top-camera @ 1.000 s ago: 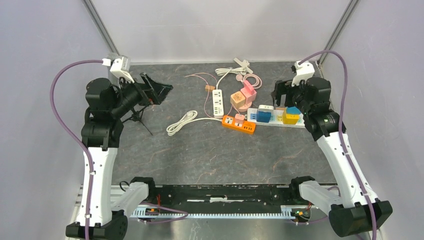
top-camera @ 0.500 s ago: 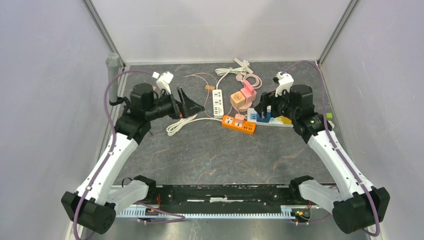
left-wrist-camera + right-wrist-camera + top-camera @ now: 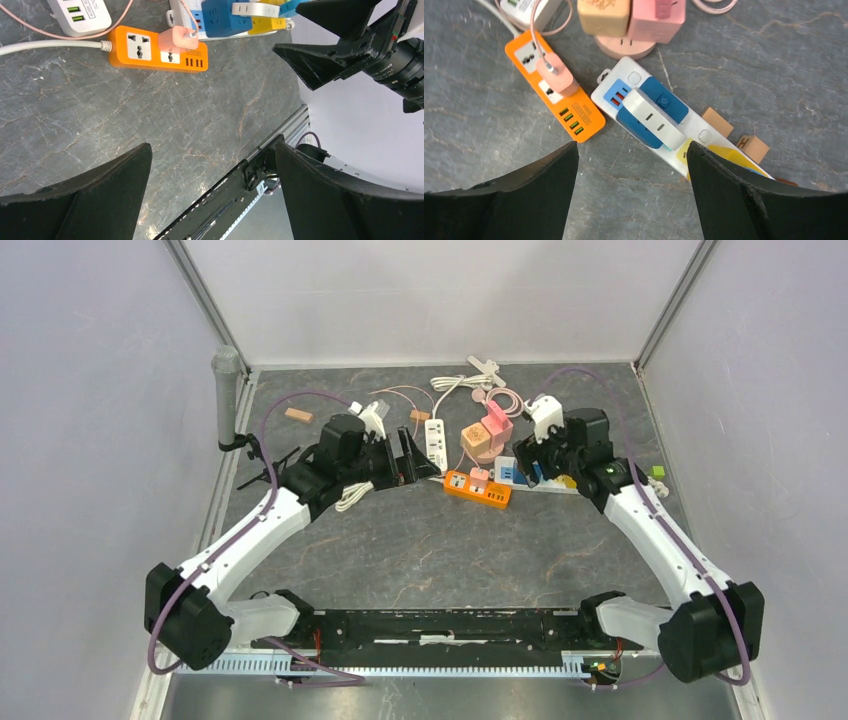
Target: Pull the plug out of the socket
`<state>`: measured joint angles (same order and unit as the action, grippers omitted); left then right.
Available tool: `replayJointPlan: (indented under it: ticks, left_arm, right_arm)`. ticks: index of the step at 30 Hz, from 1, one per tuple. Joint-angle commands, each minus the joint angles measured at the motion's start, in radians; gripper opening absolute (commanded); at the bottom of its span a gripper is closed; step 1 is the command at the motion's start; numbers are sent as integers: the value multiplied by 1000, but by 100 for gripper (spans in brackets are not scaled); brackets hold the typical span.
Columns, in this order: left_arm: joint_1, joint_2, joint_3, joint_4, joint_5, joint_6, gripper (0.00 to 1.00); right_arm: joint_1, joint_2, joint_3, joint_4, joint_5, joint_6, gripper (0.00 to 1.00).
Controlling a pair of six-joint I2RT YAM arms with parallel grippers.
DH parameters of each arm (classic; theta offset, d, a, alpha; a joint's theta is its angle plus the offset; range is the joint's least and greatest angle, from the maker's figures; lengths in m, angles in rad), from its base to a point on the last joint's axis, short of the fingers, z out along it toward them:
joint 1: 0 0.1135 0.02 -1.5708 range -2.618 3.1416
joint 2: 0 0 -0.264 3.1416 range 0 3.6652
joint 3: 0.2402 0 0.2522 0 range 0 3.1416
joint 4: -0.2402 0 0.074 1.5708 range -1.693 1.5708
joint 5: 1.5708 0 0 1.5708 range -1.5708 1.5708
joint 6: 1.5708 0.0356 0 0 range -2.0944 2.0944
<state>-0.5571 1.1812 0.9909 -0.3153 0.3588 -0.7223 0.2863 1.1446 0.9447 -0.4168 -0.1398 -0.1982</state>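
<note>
An orange socket strip (image 3: 493,495) (image 3: 131,46) (image 3: 523,55) lies mid-table with a pink plug (image 3: 479,477) (image 3: 178,37) (image 3: 558,75) seated in it, a thin pink cable running off the plug. My left gripper (image 3: 425,455) (image 3: 212,150) hovers just left of the strip, jaws wide open and empty. My right gripper (image 3: 525,462) (image 3: 631,145) hangs open and empty over the near end of a white socket strip (image 3: 545,486) (image 3: 704,132), which carries a blue adapter (image 3: 671,102) topped by a white plug (image 3: 651,117). Neither gripper touches anything.
A small white strip (image 3: 436,443) and a pink round socket with cube adapters (image 3: 487,435) lie behind the orange strip. A yellow adapter (image 3: 729,157) and wooden blocks (image 3: 716,121) sit at the white strip. A grey cylinder (image 3: 226,390) stands at the left wall.
Both arms have swung inward from the table's sides toward the socket strips. The right jaws have narrowed slightly but stay open.
</note>
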Motion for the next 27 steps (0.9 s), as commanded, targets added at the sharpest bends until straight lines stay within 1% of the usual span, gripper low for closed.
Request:
replayJointPlan:
  ticks: [1,4,7,10,14,18,19,20,25,27]
  left_arm:
    - [-21,50,33,48,-67,-76,100]
    - [-30,87,50,48,-70,-91,100]
    - [-36,117,69,48,-69,-92,100]
    - [-43,148,97,48,-56,-92,100]
    - [-61,195,137,48,-34,-98,100]
    - [-87,253,189,48,-23,-109,100]
    - [-95,266,202,48,-21,-111,100]
    - [-101,281,214,48,-20,-114,100]
    - [-126,329,256,48,-9,-117,99]
    - [-129,336,259,48,-10,-120,98]
  right_arm:
    - [2,56,68,-40,-69,-133,83]
    - [2,108,104,-80,-28,-196,79]
    - [2,183,154,-128,15,-265,71]
    - [2,245,186,-157,25,-309,60]
    - [1,310,221,-192,-33,-370,53]
    - [-2,365,260,-247,-55,-430,44]
    - [-3,376,268,-262,-67,-448,43]
    - [-5,384,272,-272,-71,-460,44]
    - [-12,395,312,-257,-39,-460,68]
    - [-16,389,324,-235,-29,-452,75]
